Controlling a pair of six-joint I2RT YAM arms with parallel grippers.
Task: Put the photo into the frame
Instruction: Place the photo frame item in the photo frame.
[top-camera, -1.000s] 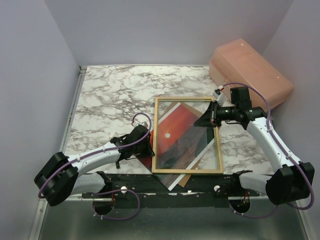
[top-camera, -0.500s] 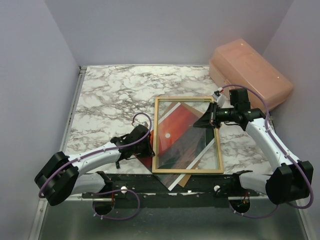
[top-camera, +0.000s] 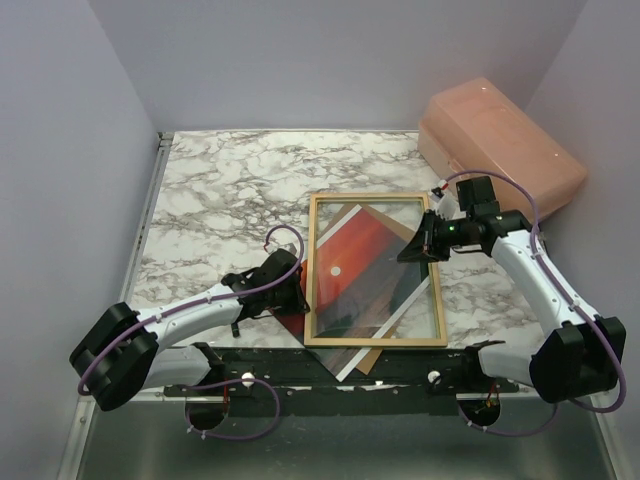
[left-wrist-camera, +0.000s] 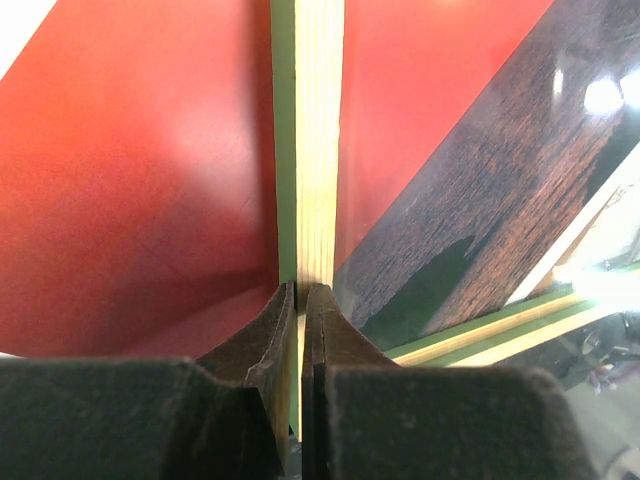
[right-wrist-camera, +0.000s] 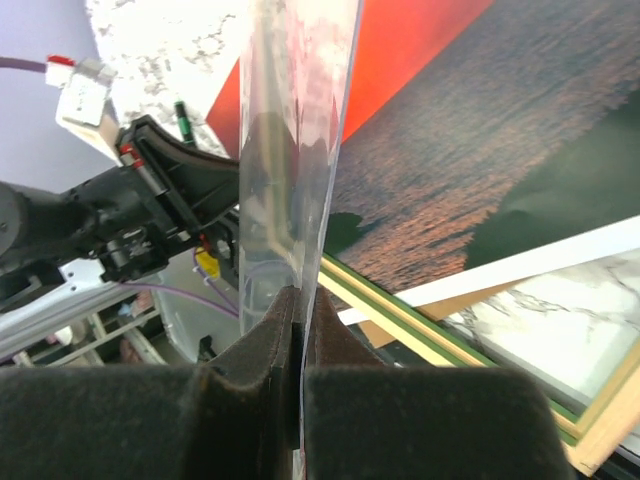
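— Marble-patterned table, grey walls all round, and a peach plastic box in the far right corner. Where's the frame?

— I've got the frame lying flat near the front middle of the table, pale wood side up. My left gripper is clamped tight on its left rail. On the wrist camera both fingers pinch the wood, with the green edge just beside them.

— And the photo?

— The photo lies under the frame, picture side up and turned askew. Red sky and dark water fill most of the opening. One red corner pokes out past the left rail, and a white border sticks out at the near edge.

— Right side?

— My right gripper is up in the air above the right part of the frame's opening, jaws closed on the clear sheet. On its wrist camera the sheet rises edge-on from between the fingertips.

— Anything else down there?

— A corner of the brown backing board peeks out beneath the near rail, right beside that white border.
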